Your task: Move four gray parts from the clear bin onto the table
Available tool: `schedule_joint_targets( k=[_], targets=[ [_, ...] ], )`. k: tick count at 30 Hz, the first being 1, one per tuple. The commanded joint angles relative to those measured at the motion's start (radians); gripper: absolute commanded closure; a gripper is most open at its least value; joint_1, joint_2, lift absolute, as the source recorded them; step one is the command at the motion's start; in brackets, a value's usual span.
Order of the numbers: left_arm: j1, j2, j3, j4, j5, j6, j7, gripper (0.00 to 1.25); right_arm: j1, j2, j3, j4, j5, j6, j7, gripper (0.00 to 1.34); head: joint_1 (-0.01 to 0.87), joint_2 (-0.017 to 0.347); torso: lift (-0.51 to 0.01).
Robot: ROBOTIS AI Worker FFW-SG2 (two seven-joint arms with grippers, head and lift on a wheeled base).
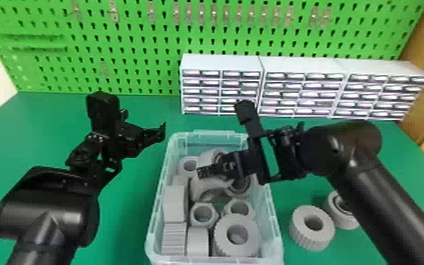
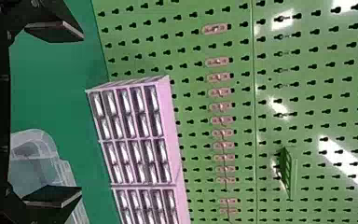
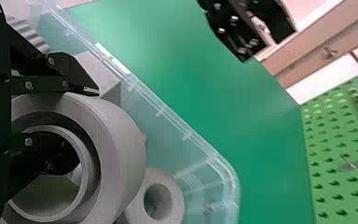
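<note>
Inside the clear bin [image 1: 155, 211], my right gripper [image 1: 206, 171] is shut on the wall of a large gray ring [image 1: 200, 186]. In the right wrist view, my right gripper [image 3: 91, 114] has one finger against the outside of the gray ring [image 3: 126, 149] and the other in its hole. Other gray parts, such as a hex nut [image 1: 195, 220] and a ribbed ring [image 1: 222, 243], lie around it. Two gray parts rest on the table right of the bin: a ribbed ring [image 1: 297, 234] and a bearing-like ring [image 1: 340, 222]. My left gripper [image 1: 146, 123] stands open, left of the bin; left gripper [image 2: 77, 114] holds nothing.
White drawer cabinets [image 1: 222, 63] stand along the back of the green table [image 1: 133, 225], before a green pegboard [image 1: 133, 45]. The right forearm [image 1: 391, 197] passes above the table close to the two gray parts. The right gripper reaches over the bin's right wall.
</note>
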Motion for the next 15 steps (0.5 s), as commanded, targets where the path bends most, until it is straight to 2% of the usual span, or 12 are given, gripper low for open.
schedule_joint_targets(
  k=[1, 15],
  targets=[
    [0.0, -0.002, 0.004, 0.0, -0.003, -0.001, 0.0, 0.13, 0.022, 0.011, -0.088, -0.04, 0.038, 0.02, 0.0, 1.2, 0.686, 0.026, -0.05],
    [0.005, -0.002, 0.01, -0.002, -0.004, -0.001, -0.002, 0.13, 0.055, -0.003, -0.257, -0.12, 0.092, 0.056, 0.0, 1.2, 0.686, 0.026, -0.05]
  ],
)
